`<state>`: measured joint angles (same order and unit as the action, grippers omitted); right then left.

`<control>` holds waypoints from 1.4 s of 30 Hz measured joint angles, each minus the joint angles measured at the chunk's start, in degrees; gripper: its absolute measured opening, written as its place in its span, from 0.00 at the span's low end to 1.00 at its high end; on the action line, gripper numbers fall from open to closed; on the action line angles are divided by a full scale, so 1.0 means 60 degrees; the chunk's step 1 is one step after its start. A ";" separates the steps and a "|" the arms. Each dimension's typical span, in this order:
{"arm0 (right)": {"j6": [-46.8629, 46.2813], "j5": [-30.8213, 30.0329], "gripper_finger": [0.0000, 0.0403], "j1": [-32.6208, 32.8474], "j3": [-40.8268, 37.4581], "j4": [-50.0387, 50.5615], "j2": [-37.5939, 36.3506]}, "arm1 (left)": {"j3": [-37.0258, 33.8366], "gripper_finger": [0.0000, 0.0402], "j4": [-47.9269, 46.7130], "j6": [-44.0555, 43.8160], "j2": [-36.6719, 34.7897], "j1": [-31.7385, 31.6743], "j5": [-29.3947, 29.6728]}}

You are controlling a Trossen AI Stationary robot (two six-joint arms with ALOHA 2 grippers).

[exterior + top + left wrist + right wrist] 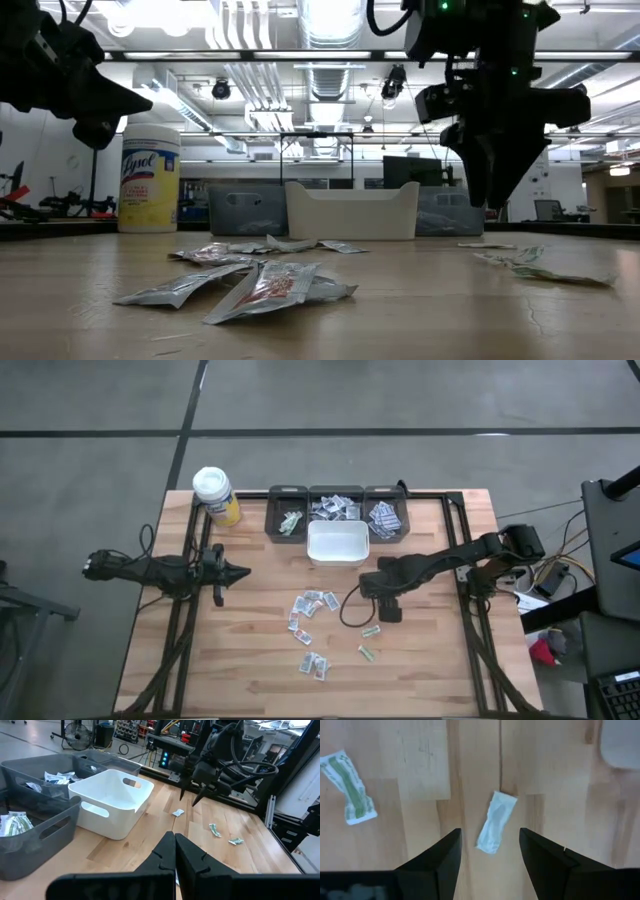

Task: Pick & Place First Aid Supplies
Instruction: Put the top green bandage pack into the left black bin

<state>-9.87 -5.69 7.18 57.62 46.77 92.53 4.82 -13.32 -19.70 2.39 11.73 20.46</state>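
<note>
Right wrist view: the right pincer [490, 852] is being held partly open, straight above a white packet [496, 821] lying flat on the bench [420, 780]. The packet's long side is pointing from 1 to 7 o'clock. The left pincer [243, 571], pressed together, is being kept farther away, so the right arm is nearer.

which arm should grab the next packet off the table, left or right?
Right. Its tool hangs open directly over a plain white packet, fingers either side of it. The left tool is shut and parked at the table's left side, away from the loose packets.
</note>
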 joint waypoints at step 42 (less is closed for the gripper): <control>-0.1618 0.0451 0.42 -0.0991 -0.1438 -0.1574 0.0661 | 0.0000 0.00 0.0008 0.0004 0.0000 -0.0004 0.0072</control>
<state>-19.57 -2.98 1.23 48.99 37.32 96.50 4.82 -13.28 -19.68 2.40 11.70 20.89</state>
